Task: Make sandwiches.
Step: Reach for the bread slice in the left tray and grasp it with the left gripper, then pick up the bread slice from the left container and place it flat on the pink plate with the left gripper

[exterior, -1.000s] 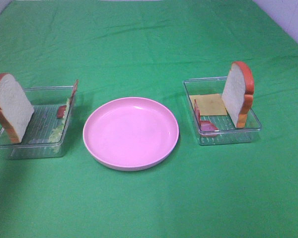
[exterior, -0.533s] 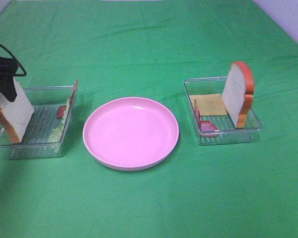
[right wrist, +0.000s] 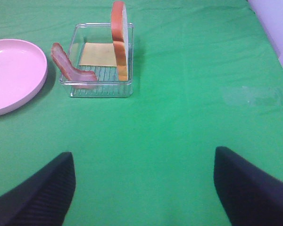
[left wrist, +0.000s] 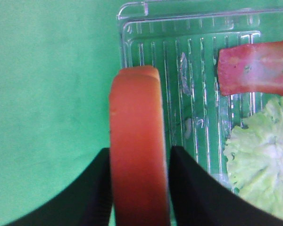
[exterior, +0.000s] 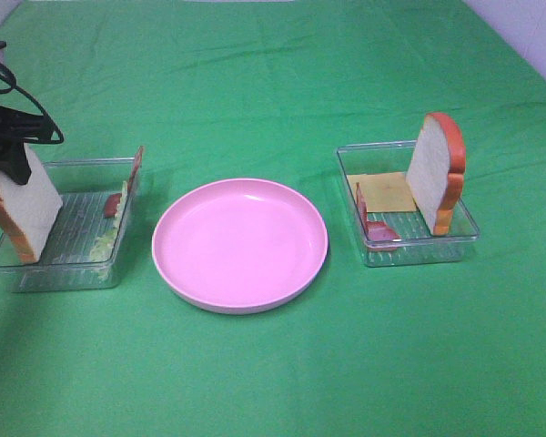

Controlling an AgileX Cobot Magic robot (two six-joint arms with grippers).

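The exterior high camera sits above the near edge of the green cloth-covered table [exterior: 273,73] and looks down and toward the far side. Its view is wide enough to hold the round pink plastic plate [exterior: 240,244] in the middle, the clear ribbed plastic tray on the left [exterior: 68,273] and the clear ribbed plastic tray on the right [exterior: 419,253].

The left wrist camera looks straight down from very near, past the left gripper [left wrist: 139,149], onto the orange-brown crust of the upright white toy bread slice [left wrist: 134,103]. With the high view it shares only the left tray.

The right wrist camera sits high at the near right, well back, facing the far side past the right gripper [right wrist: 144,153]. It shares the right tray and the plate's rim.
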